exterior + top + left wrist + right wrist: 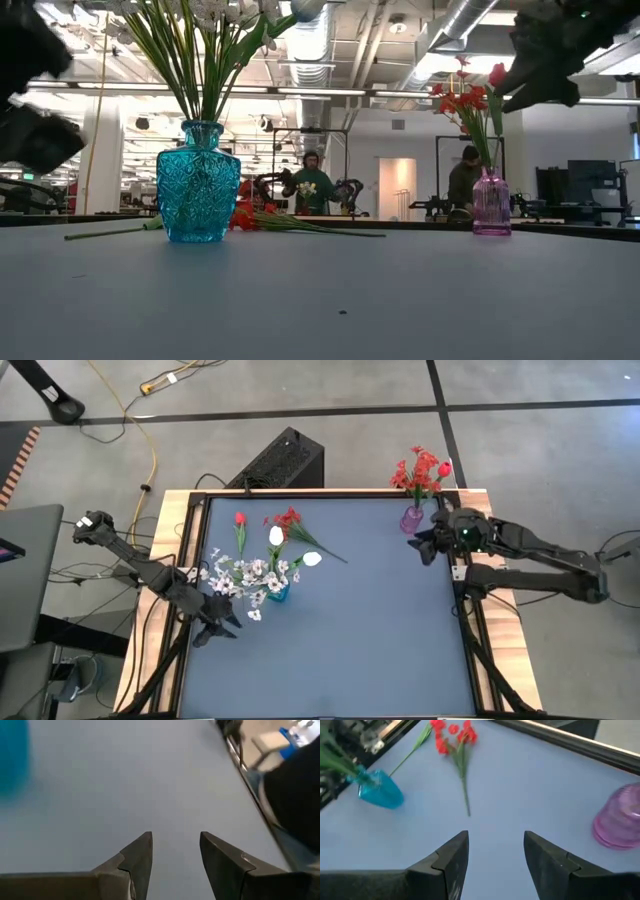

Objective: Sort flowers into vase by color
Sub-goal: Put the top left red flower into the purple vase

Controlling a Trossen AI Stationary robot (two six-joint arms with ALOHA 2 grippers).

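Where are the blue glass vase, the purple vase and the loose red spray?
blue glass vase (198, 185): low view, patterned belly.
purple vase (491, 205): low view, body.
loose red blossom spray (452, 734): right wrist view, blossoms.

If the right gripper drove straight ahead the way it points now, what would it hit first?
Probably the bare table top. The right gripper, jaws open and empty, points between the lying red flower spray and the purple vase, neither squarely in line. Depth is hard to judge.

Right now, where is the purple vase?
In the high view the purple vase stands at the table's far right edge, holding red flowers, beside the right gripper.
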